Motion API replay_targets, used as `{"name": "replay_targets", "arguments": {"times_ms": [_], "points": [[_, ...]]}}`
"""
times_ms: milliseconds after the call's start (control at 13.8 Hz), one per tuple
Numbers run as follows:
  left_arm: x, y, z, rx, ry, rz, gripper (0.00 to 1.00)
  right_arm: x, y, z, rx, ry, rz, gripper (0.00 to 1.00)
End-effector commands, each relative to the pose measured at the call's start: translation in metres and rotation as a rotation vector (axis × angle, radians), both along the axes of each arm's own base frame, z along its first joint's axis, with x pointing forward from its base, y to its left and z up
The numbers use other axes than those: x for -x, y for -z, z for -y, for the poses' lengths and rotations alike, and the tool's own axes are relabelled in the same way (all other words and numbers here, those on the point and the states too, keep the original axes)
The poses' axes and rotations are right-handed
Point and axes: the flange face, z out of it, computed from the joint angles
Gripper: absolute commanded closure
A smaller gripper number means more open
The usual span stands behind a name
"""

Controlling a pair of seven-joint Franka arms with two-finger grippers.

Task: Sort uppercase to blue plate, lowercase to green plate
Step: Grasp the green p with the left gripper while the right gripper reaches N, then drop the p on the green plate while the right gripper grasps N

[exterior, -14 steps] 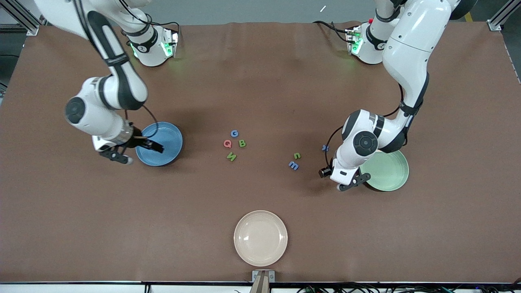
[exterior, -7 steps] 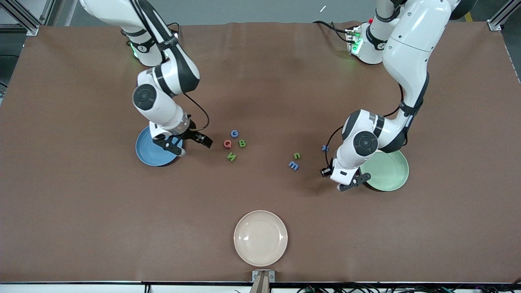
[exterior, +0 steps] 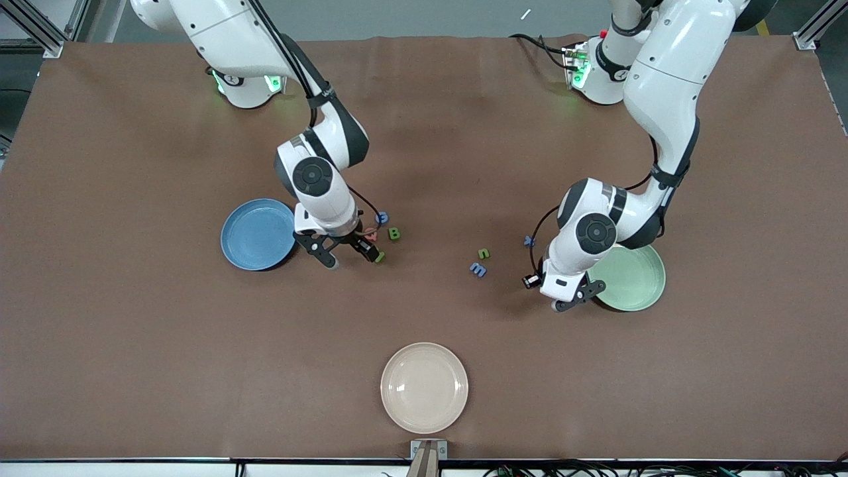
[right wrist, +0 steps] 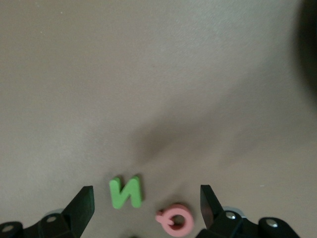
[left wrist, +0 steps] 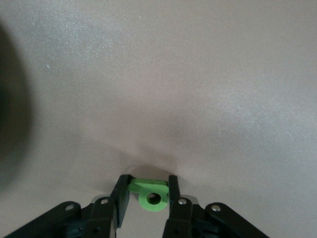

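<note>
Overhead first: the right gripper (exterior: 349, 254) hangs low over the cluster of capitals, which lies on the table between the two plates and nearer the blue plate (exterior: 232, 238). Blue G (exterior: 382, 217) and green B (exterior: 394, 233) lie clear of it. The pink Q (exterior: 371, 233) and green N (exterior: 379, 257) are partly hidden by its fingers. Toward the left arm's end lie green n (exterior: 484, 253), blue m (exterior: 477, 269) and blue x (exterior: 529, 241). The left gripper (exterior: 575, 297) is down at the table just beside the green plate (exterior: 636, 278). Both plates look empty. A beige plate (exterior: 424, 387) sits nearest the camera, apart from everything.

From the left wrist, the green p (left wrist: 151, 196) lies flat on the table between the fingers (left wrist: 173, 186). The jaws stand narrow, with a pad against each side of the letter, so I take it as gripped.

From the right wrist, the jaws stand wide and hold nothing, with N and Q on the table between them.

These foam letters are probably very light, soft and thin. A pinch across the outer edges, low at the table, should suit them. Too hard a squeeze could buckle one, and a light piece may cling to a pad on release.
</note>
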Motion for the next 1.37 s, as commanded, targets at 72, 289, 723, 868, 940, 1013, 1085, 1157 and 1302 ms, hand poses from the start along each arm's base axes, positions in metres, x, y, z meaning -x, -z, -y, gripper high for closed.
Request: {"name": "replay_targets", "arguments": {"times_ms": [72, 289, 723, 868, 940, 1013, 1085, 1157, 1302], "points": [[0.003, -0.045, -0.011, -0.032, 0.001, -0.012, 0.78, -0.013, 0.017, -0.018, 0.017, 0.058, 0.011, 0.07], [0.006, -0.078, -0.051, -0.063, 0.092, -0.075, 0.79, -0.013, 0.023, -0.022, 0.016, 0.07, 0.013, 0.08], [0.029, -0.078, -0.143, -0.091, 0.208, -0.1, 0.79, -0.006, 0.03, -0.032, 0.014, 0.05, 0.017, 0.15], [0.04, -0.068, -0.167, -0.107, 0.248, -0.085, 0.79, -0.004, 0.034, -0.035, 0.013, 0.032, 0.028, 0.2], [0.044, -0.06, -0.177, -0.105, 0.259, -0.07, 0.79, -0.002, 0.039, -0.037, 0.023, 0.017, 0.028, 0.23], [0.047, -0.053, -0.182, -0.1, 0.269, -0.057, 0.79, -0.002, 0.04, -0.037, 0.025, 0.009, 0.032, 0.28], [0.049, -0.047, -0.183, -0.095, 0.283, -0.041, 0.79, -0.002, 0.04, -0.037, 0.025, 0.008, 0.032, 0.33], [0.05, -0.042, -0.19, -0.097, 0.283, -0.029, 0.79, -0.001, 0.04, -0.038, 0.025, 0.004, 0.031, 0.39], [0.054, -0.027, -0.199, -0.118, 0.311, -0.018, 0.79, -0.001, 0.04, -0.039, 0.025, 0.0, 0.031, 0.52]]}}
